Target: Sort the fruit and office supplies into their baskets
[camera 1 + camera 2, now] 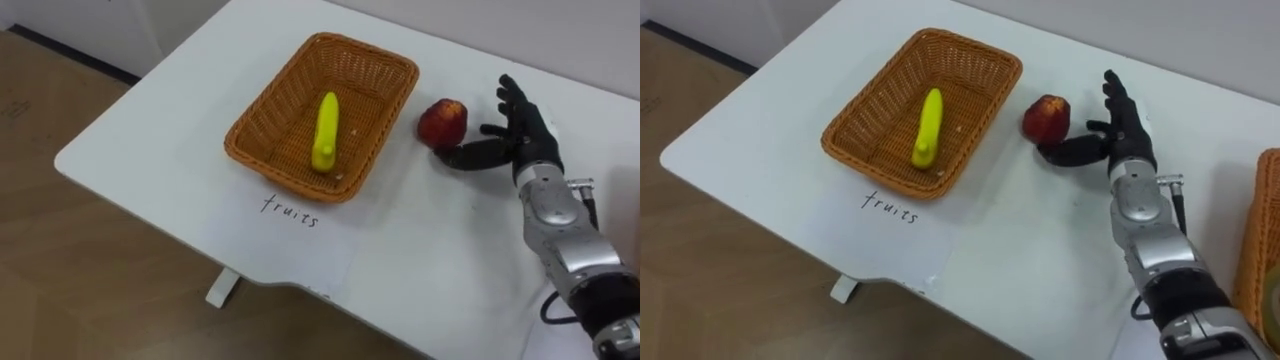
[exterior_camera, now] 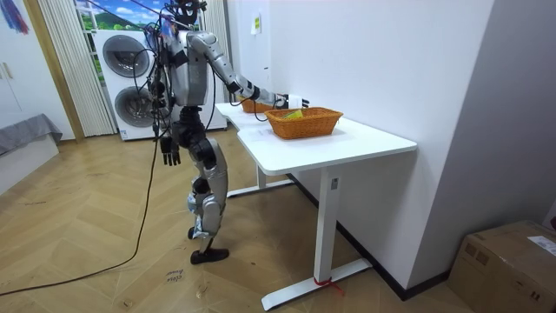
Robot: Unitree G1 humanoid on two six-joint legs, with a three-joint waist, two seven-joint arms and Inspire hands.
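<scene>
So the wicker fruit basket (image 1: 265,115) sits on the white surface (image 1: 150,135), and a yellow banana (image 1: 326,132) lies lengthwise down the middle of it. Just in front of the basket, on the robot's side, a sheet with a handwritten label (image 1: 290,210) lies flat on the surface.

The red apple (image 1: 441,123) is outside the basket, resting on the surface just beside its right-hand rim. As far as I can see there's a small gap between it and the wicker.

The right robot hand (image 1: 520,130) is on the other side of the apple from the basket. Its fingers are straight and spread wide, and the thumb sticks out toward the basket, right up against the apple's lower edge. It isn't gripping anything, it's a wide-open hand parked next to the fruit.

Further right of the fruit basket, past the apple and the hand, the rim of a second wicker basket (image 1: 1262,230) pokes in at the edge of the right eye view. Can't tell what's in it.

In the room view the robot stands upright on the wood floor (image 2: 104,261) at one end of the surface. The fruit basket is out ahead of it, its right arm reaches over the surface toward the basket, and stacked washing machines (image 2: 130,56) are behind it. The left robot hand (image 2: 169,152) hangs by its hip, well apart from the basket, and it's too small there to tell how it's set.
</scene>
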